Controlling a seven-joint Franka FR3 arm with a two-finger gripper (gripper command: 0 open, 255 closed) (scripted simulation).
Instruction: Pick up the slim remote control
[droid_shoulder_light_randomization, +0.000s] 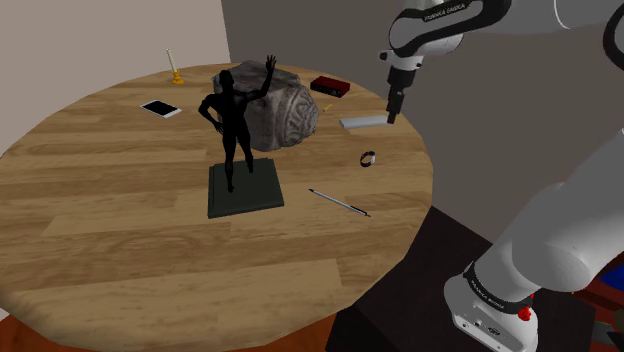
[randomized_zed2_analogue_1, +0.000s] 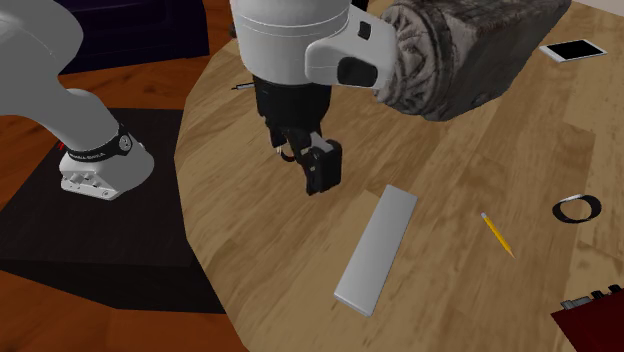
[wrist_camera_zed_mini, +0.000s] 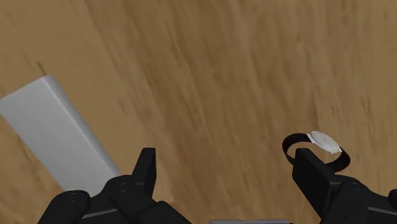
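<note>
The slim remote control (droid_shoulder_light_randomization: 362, 122) is a flat, plain grey bar lying on the round wooden table (droid_shoulder_light_randomization: 120, 250), near its far right rim. My black gripper (droid_shoulder_light_randomization: 392, 114) hangs open just above the table beside the remote's end, touching nothing. From the second exterior view, the gripper (randomized_zed2_analogue_1: 316, 170) hovers a short way off the remote (randomized_zed2_analogue_1: 378, 248). In the wrist view the remote (wrist_camera_zed_mini: 57, 133) lies outside one finger (wrist_camera_zed_mini: 145, 168), not between the two. Nothing is between the fingers.
A small wristwatch (wrist_camera_zed_mini: 315, 145) lies close to the other finger (wrist_camera_zed_mini: 312, 173). A pencil (randomized_zed2_analogue_1: 496, 232), a dark red box (droid_shoulder_light_randomization: 330, 86), a carved stone block (droid_shoulder_light_randomization: 285, 112), a black statue (droid_shoulder_light_randomization: 232, 125) on a dark base, a pen (droid_shoulder_light_randomization: 338, 202) and a phone (droid_shoulder_light_randomization: 160, 108) share the table.
</note>
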